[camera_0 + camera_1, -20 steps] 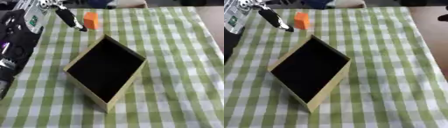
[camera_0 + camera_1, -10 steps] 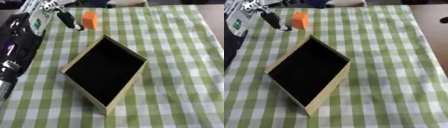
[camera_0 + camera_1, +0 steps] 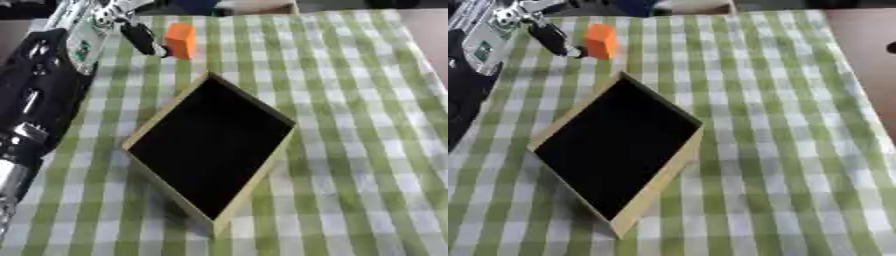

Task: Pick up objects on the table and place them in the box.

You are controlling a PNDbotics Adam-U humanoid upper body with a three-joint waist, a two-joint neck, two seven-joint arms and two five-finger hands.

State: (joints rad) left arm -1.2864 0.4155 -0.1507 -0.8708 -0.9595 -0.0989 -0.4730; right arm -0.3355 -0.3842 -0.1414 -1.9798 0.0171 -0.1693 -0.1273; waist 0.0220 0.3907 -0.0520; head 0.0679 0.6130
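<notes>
One green-and-white checked cloth covers most of the table (image 3: 367, 150). At its middle sits the shallow, tan-walled open box with a black inside (image 3: 210, 142), turned corner-on to the camera. The robot's black-and-silver left arm (image 3: 39, 95) runs up the view's left side to the far left corner, where the left hand (image 3: 131, 32) reaches out with a dark finger (image 3: 551, 39) held straight and slanting down, its tip just beside the small orange block (image 3: 181, 41); nothing is gripped. That block stands upright on the cloth beyond the box's far corner, apart from it. The right hand shows only as a dark fingertip at the right edge of the right eye's view.
</notes>
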